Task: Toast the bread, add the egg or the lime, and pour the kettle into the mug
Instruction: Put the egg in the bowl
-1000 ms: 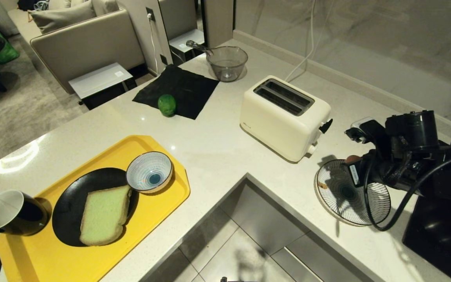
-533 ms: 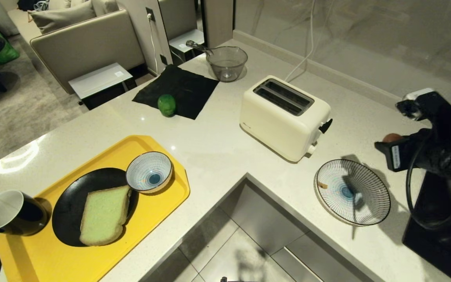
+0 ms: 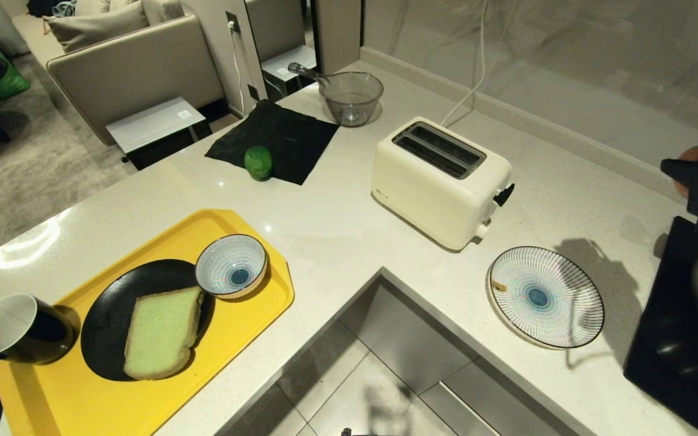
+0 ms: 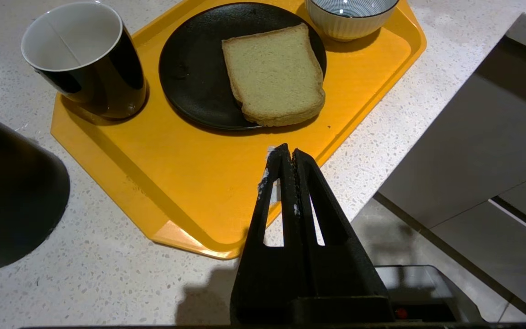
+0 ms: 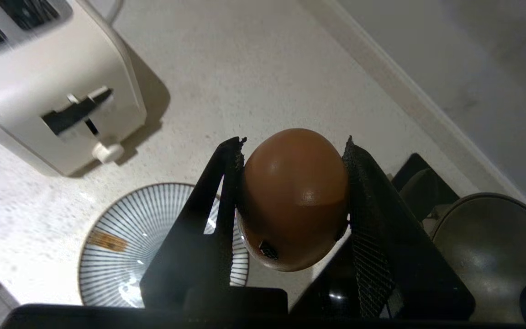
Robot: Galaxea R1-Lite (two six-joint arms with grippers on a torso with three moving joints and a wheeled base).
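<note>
nearest, parked low by the counter edge: left gripper (image 4: 286, 155), fingers pressed together on nothing, tips over the front rim of the yellow tray (image 3: 246, 315). on that tray, the mug (image 3: 19, 329) at the left end, the bread (image 3: 161, 332) flat on a black plate (image 3: 106, 315), untoasted by the look of it, and a small striped bowl (image 3: 231, 265) just beside the plate.

further right, past the corner cut-out: an empty striped plate (image 3: 546, 297) on the counter (image 3: 325, 230). above and beyond it, at the right edge of the head view: right gripper (image 5: 292, 151), jaws part-way open and clamped on the egg (image 5: 294, 196) across its middle, dark spot facing down, egg clear of any surface.

mid counter: white toaster (image 3: 440, 178), slots empty. farthest: the lime (image 3: 259, 162) at the edge of a black cloth (image 3: 276, 139), then a glass bowl (image 3: 351, 97). kettle not clearly made out; a dark shape beside the mug in the left wrist view may be it.

likely step: carrying the egg across to the tray. best done slow and level, grip unchanged, since the shell is round and brittle between flat pads. high enough to pass the toaster, then down close over the striped bowl before letting go, so no drop and no roll.
</note>
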